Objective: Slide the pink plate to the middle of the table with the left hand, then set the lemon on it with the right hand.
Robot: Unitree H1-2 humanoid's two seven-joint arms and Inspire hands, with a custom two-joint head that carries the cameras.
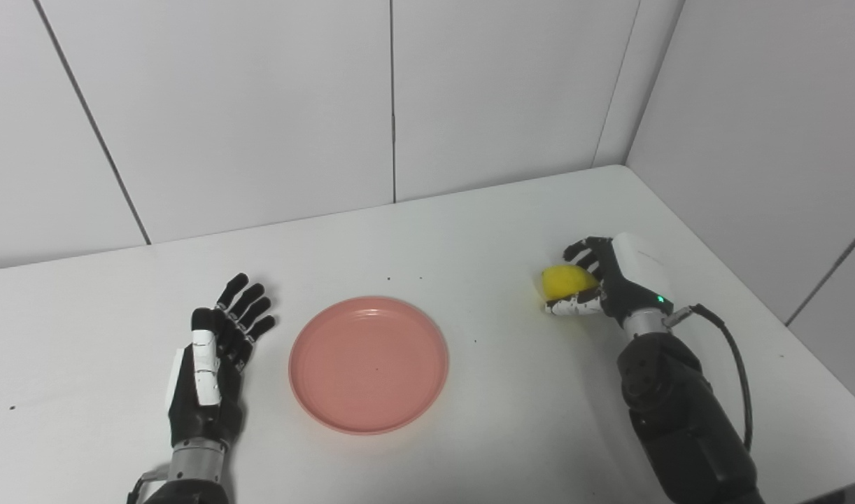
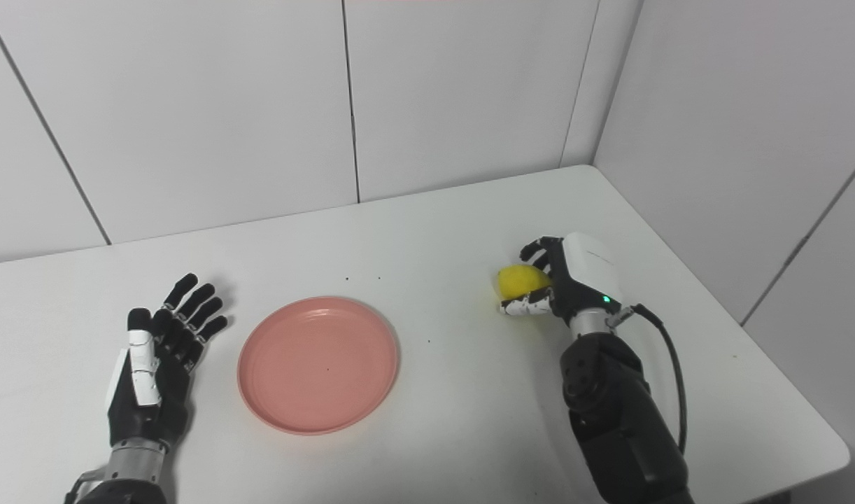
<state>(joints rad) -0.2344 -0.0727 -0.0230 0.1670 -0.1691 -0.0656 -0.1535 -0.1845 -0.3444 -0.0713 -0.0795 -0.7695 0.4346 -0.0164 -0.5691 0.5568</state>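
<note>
- Now the right hand (image 1: pixel 613 280) wraps its fingers round the lemon (image 1: pixel 566 281).
- Lemon looks small, round, maybe slippery; hold its middle.
- Left hand (image 1: pixel 214 357) is spread, empty, beside the plate (image 1: pixel 369 364).

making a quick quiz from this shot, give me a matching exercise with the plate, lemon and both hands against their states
Things:
1. pink plate
2. lemon
3. left hand
4. right hand

States:
A. fingers curled around the fruit
B. open, fingers spread, beside the plate
C. empty, flat on the table
D. yellow, held at the table's right side

Pairs: 1-C, 2-D, 3-B, 4-A
</note>
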